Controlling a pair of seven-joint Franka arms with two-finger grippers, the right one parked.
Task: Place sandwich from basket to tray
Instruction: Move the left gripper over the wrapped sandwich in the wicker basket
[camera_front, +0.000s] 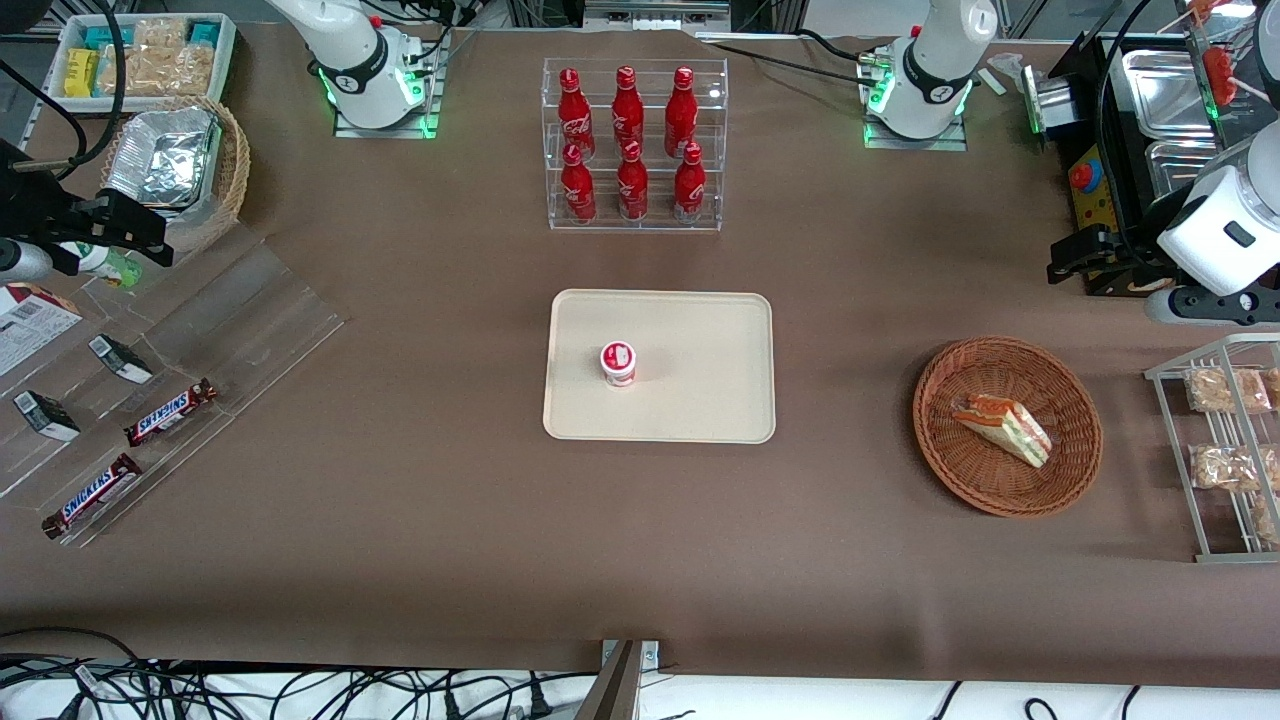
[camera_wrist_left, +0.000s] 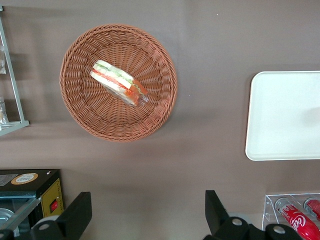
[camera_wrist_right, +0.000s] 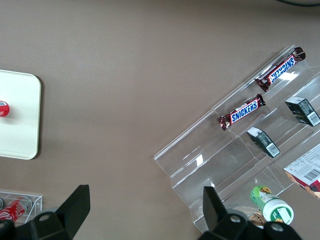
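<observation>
Your sandwich (camera_front: 1001, 428) lies on its side in the reddish-brown wicker basket (camera_front: 1065, 470), roughly at the basket's middle, its pale green end pointing toward the front camera. It looks wrapped in clear film, and that is where I judge your main risk to be: the fingers could slide on the film, or pinch only the wrap and let the wedge sag or drop on the way over. A wedge is also soft, so a hard squeeze would probably crush the bread and push the filling out.

Watch the basket too. It is light and shallow, and a finger that comes down on the woven rim instead of inside it may tip or drag the whole thing.

The cream tray (camera_front: 700, 330) sits well apart from the basket, toward the parked arm's end, in front of the rack of red bottles (camera_front: 628, 145). A small red-and-white cup (camera_front: 618, 363) already stands on it, so if you set the sandwich down carelessly you could knock that cup over; the bare stretch of tray on the basket's side looks the safer spot.

Your gripper (camera_wrist_left: 147, 212) hangs high over bare table, farther from the front camera than the basket, beside the black box with the red button (camera_front: 1083, 176). Its fingers are spread wide, holding and touching nothing.
</observation>
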